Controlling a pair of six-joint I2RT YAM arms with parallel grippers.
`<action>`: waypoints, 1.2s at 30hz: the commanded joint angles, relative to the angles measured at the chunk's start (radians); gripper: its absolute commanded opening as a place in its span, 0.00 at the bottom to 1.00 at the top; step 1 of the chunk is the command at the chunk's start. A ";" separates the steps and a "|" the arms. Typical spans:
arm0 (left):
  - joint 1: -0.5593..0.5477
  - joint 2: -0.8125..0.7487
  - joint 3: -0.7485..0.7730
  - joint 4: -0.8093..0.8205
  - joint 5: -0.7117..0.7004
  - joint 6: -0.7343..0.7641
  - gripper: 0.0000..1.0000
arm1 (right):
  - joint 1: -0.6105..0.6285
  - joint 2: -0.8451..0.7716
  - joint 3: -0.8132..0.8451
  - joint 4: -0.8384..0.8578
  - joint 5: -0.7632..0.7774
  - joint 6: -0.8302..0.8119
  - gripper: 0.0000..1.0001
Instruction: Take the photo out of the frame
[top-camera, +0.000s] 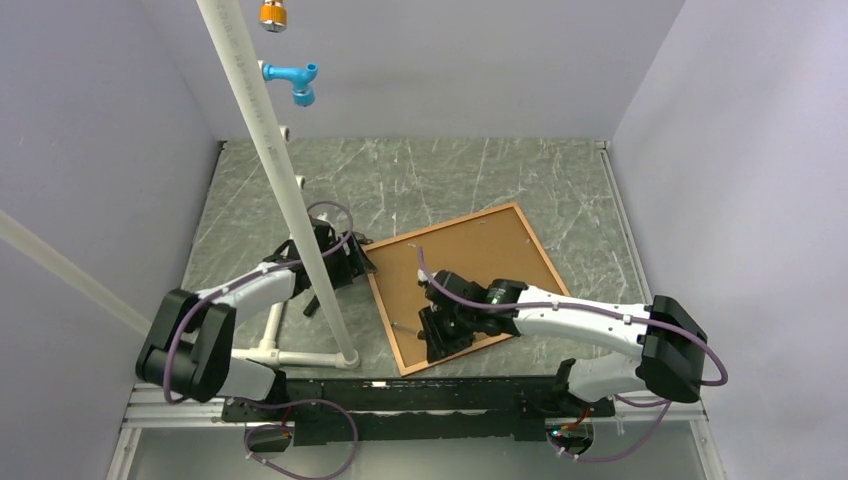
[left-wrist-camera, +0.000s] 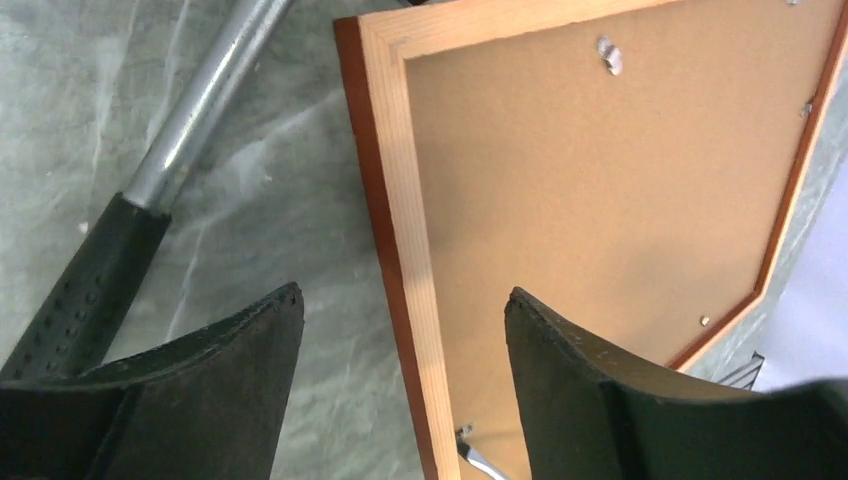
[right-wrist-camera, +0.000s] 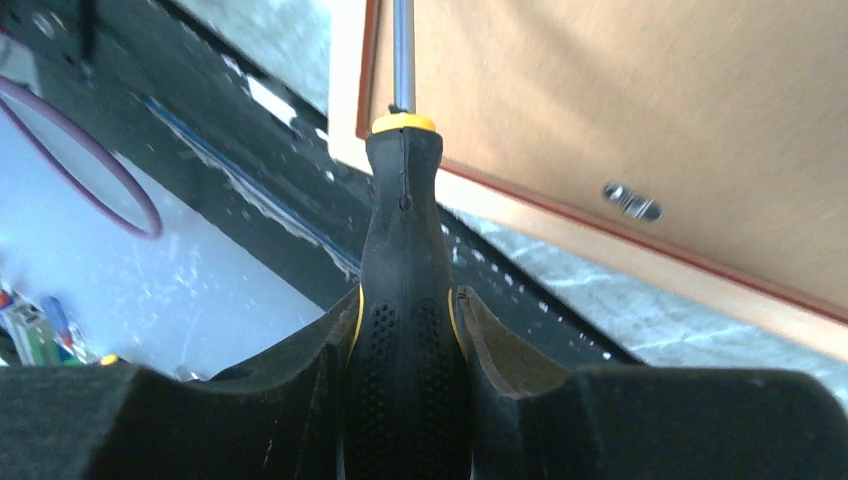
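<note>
1. The frame (top-camera: 543, 250) lies face down on the bench (top-camera: 450, 170), turned at an angle, centre-right in the top view. It has a thin red-brown outer edge, and the back is pale wood.
2. The photo (top-camera: 465, 265) is inside the frame, not yet out. Only its plain brown board backing shows; the print side is hidden.
3. Small metal turn tabs (left-wrist-camera: 609, 55) sit on the backing close to the frame's inner edge.
4. The left arm (top-camera: 250, 290) reaches to the frame's left corner. The left jaws are wide apart and hold nothing.
5. In the left wrist view the frame's long edge runs up between the two fingers (left-wrist-camera: 250, 340). I cannot tell whether either finger touches it.
6. The right arm (top-camera: 580, 315) is over the near part of the frame. The right jaws are closed on the black-and-yellow handle of a tool (right-wrist-camera: 405, 250), clamped from both sides.
7. The tool's thin metal shaft (right-wrist-camera: 403, 50) runs forward over the frame's pale back edge near a corner. The tip is over the backing by a metal tab, but contact cannot be told.
8. A second tool (left-wrist-camera: 200, 100) has a silver shaft and a black dotted grip. It lies on the bench just beside the frame's left edge, not touching it.
9. A white pipe stand (top-camera: 290, 190) rises from the bench near the left arm, crossing in front of it in the top view.
10. A blue fitting (top-camera: 295, 80) and an orange fitting (top-camera: 272, 15) sit up high by the pipe.
</note>
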 joint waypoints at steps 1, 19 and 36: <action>0.007 -0.122 0.061 -0.117 0.042 0.121 0.78 | -0.087 -0.013 0.087 0.032 0.020 -0.103 0.00; 0.016 -0.197 0.024 -0.012 0.364 0.140 0.73 | -0.305 0.083 0.220 0.017 -0.088 -0.265 0.00; -0.092 0.003 0.056 -0.128 0.066 0.011 0.67 | -0.044 -0.028 0.060 -0.039 -0.015 -0.033 0.00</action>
